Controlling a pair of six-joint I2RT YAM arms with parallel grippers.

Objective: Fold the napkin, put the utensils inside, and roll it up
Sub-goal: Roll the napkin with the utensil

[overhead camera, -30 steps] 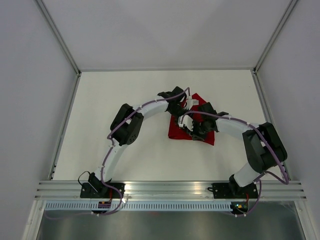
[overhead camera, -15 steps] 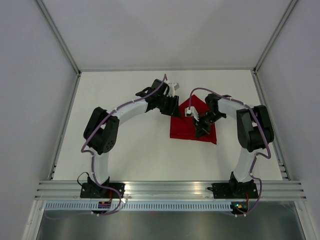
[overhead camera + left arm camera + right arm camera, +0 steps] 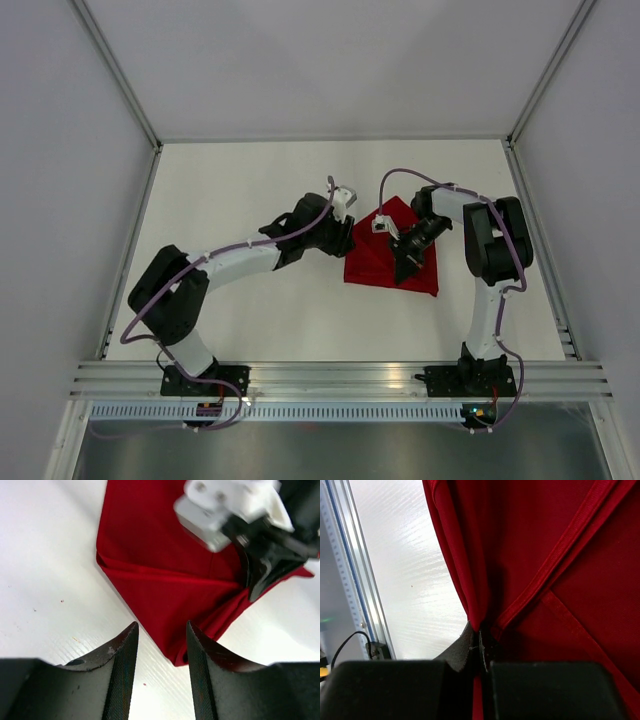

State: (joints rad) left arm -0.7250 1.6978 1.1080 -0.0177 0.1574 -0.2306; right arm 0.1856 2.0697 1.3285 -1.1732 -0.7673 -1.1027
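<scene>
You have one napkin (image 3: 368,262) on the white table (image 3: 250,300), two arms and two grippers, one on each arm. The napkin lies right of the table's centre, about midway between the near rail and the far wall, folded into a rough pointed shape with its tip towards the far side.

Your right gripper (image 3: 405,272) sits over the napkin's right half with its jaws closed tight on a gathered fold of the red cloth; the right wrist view shows the fabric (image 3: 520,555) pinched at the tips (image 3: 481,640) and rising away from them. Your left gripper (image 3: 349,242) is at the napkin's left edge, jaws partly apart and holding nothing. In the left wrist view a corner of the cloth (image 3: 165,580) shows in the gap (image 3: 161,630) between the fingers (image 3: 122,665), but you cannot tell whether they touch it.

The right gripper covers much of the napkin from above, and the layers hide whatever is under them. The right wrist view cuts the cloth off at three edges.

The fabric is bright red, thin and faintly shiny, with sharp creases and a stitched hem band running diagonally across one layer
</scene>
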